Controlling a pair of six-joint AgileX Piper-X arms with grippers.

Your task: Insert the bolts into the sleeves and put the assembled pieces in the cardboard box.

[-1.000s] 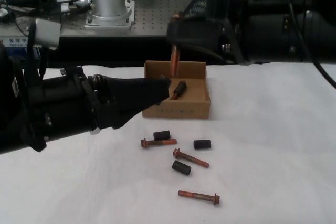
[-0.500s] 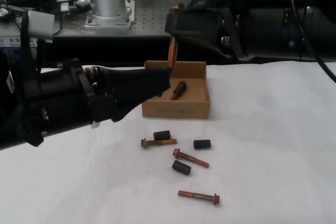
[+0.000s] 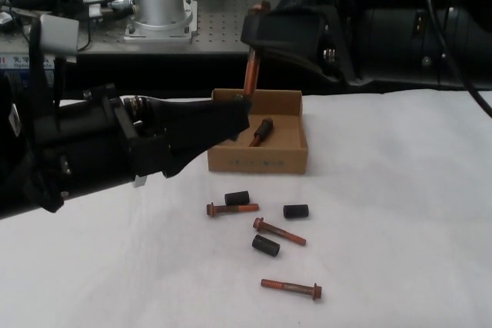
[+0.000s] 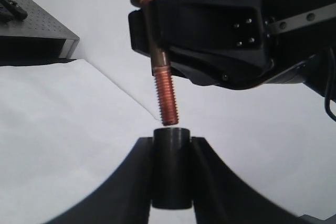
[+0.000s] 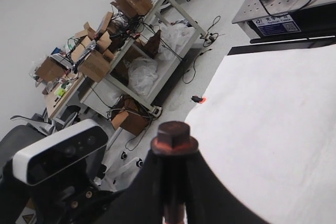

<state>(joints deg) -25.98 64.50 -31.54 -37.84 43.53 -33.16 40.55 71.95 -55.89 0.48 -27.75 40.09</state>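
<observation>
Just above the sleeve (image 4: 170,169), the bolt (image 4: 160,72)

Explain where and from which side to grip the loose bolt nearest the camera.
Take the bolt by its shank near the head, its right end in the high view, with the tool coming down from above and closing across it. It lies flat and alone on the cloth, and this probably leaves the tip free for inserting.
</observation>
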